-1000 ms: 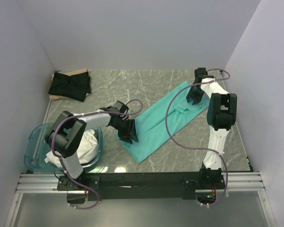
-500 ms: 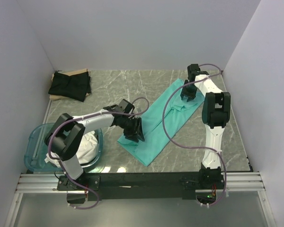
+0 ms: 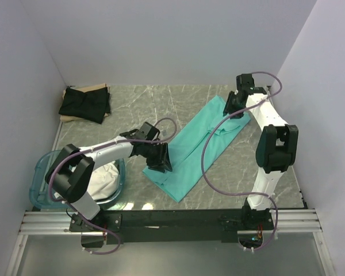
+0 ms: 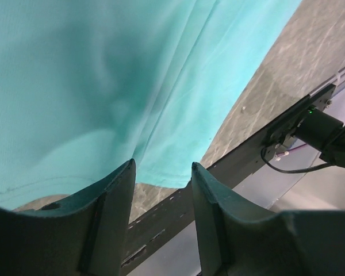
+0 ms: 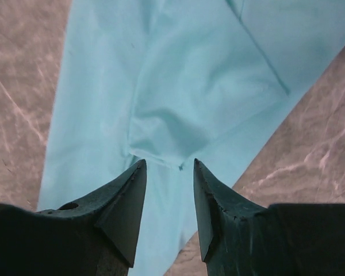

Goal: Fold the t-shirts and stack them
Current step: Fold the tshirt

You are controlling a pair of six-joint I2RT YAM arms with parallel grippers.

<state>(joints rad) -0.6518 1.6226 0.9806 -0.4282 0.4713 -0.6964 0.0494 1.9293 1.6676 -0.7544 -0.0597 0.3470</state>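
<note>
Near left, translucent blue tub is sitting on the table, holding bunched white t-shirts. Left tool is reaching over the near left edge of the mint-teal t-shirt. In the left wrist view its fingers are standing spread, with the shirt's hem right at the tips and no cloth pinched between them. The mint-teal t-shirt is lying as a long folded strip, running diagonally from near centre to far right. Right tool is hanging over the strip's far end. In the right wrist view it is also spread, gripping nothing, with wrinkled teal cloth just past the tips. Far left corner: folded black t-shirt is resting on a tan cardboard sheet, well apart from both tools.
</note>
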